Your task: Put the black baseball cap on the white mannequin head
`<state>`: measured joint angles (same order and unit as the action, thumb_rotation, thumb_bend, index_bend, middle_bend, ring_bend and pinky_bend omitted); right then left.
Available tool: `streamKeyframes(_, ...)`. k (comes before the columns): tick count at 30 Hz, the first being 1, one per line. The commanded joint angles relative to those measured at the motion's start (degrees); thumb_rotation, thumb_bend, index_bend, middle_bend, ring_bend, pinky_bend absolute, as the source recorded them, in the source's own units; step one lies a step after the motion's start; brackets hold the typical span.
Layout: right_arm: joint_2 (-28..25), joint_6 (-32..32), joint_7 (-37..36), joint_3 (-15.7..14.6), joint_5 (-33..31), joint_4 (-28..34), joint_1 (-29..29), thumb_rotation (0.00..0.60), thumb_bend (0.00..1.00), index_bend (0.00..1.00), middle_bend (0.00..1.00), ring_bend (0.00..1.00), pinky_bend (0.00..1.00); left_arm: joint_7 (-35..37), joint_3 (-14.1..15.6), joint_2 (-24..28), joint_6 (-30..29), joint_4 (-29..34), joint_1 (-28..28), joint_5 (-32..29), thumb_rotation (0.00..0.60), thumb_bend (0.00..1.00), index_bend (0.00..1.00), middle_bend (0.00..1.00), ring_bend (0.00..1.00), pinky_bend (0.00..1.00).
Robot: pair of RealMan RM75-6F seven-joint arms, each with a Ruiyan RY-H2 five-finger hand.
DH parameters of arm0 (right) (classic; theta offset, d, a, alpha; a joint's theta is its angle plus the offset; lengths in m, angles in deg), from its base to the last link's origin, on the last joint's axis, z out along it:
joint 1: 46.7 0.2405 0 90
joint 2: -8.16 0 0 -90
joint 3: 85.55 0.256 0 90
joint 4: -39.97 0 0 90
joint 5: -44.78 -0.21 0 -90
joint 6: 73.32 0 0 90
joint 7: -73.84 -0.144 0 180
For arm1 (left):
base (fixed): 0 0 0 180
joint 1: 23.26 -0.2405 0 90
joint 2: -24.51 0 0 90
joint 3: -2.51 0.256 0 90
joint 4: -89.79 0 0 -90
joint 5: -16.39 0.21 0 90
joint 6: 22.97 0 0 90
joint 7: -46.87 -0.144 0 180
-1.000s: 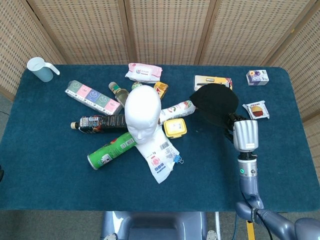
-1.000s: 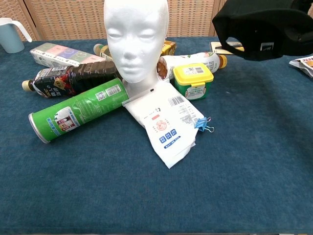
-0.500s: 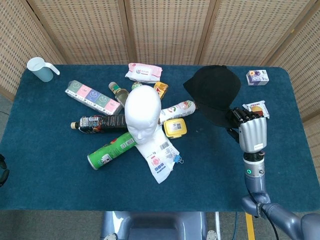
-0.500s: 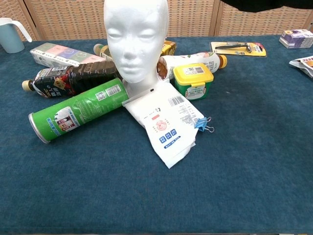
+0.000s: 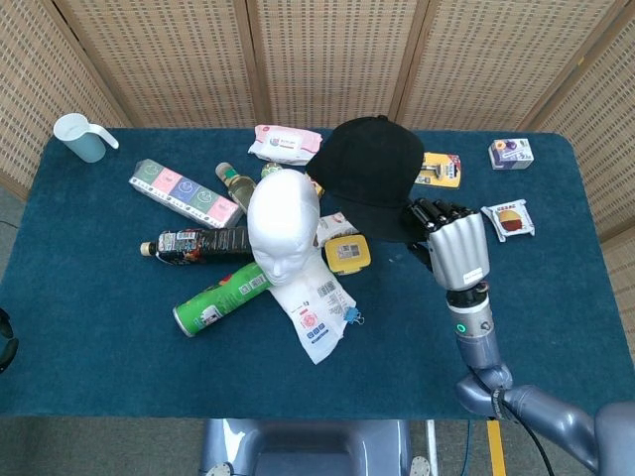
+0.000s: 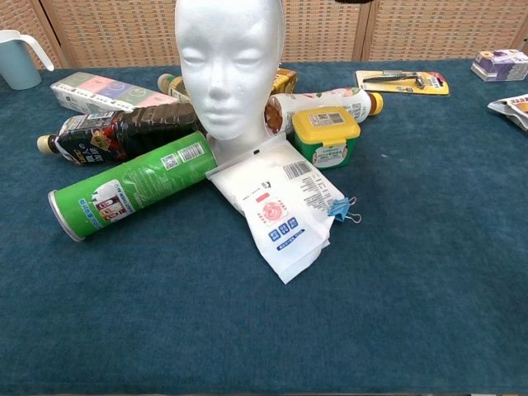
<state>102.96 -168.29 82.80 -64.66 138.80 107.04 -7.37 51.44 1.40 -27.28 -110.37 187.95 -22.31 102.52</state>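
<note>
Since a second ago the cap [image 5: 371, 174] has travelled up off the desk [image 5: 99, 327] and leftward; it was low on the right side by the snack packets, and now it hangs in the air just right of the mannequin head [image 5: 283, 223], its left edge close beside the crown in the head view. The right hand [image 5: 448, 243] has moved left with it and grasps the cap by its near right edge, fingers [image 5: 437, 213] curled onto the black fabric. Only a bit of the left hand shows, at the left edge of the head view.

Picking up looks finished, and the carry across is nearly done. What remains, as I judge it, is to bring the cap a little further left until it sits over the crown, lower it on, and let go. The mannequin head stands upright and bare amid the clutter, with a dark bottle [image 5: 193, 244] and green can [image 5: 220, 298] on its left and a yellow-lidded tub [image 5: 347, 254] just beside it on the right. From the chest view only a dark sliver at the top edge hints at the cap above.
</note>
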Motion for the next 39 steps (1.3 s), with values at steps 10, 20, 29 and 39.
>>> streamKeyframes(10, 2.8, 6.6, 6.5, 2.7, -4.6, -0.8, 5.5, 0.6, 0.41, 0.68, 0.66, 0.77, 0.93, 3.4, 0.4, -2.1, 1.0, -4.2, -0.1, -0.4, 0.6, 0.35, 0.55, 0.41, 0.29, 0.3)
streamKeyframes(20, 4.3, 8.5, 9.5, 3.4, -6.5, -1.9, 8.3, 0.6, 0.41, 0.68, 0.66, 0.77, 0.93, 4.8, 0.7, -3.1, 1.5, -6.2, -0.1, -0.2, 0.6, 0.35, 0.55, 0.41, 0.29, 0.3)
streamKeyframes(29, 5.3, 9.9, 11.7, 3.4, -7.3, -1.8, 10.4, 0.6, 0.41, 0.68, 0.66, 0.77, 0.93, 5.0, 0.8, -3.4, 1.6, -6.4, -0.1, -0.1, 0.6, 0.35, 0.55, 0.41, 0.29, 0.3)
streamKeyframes(39, 6.2, 10.2, 14.0, 2.3, -7.0, -0.7, 11.7, 0.6, 0.41, 0.68, 0.66, 0.77, 0.92, 5.6, 1.0, -3.8, 2.1, -7.4, -0.2, -0.4, 0.6, 0.35, 0.55, 0.41, 0.29, 0.3)
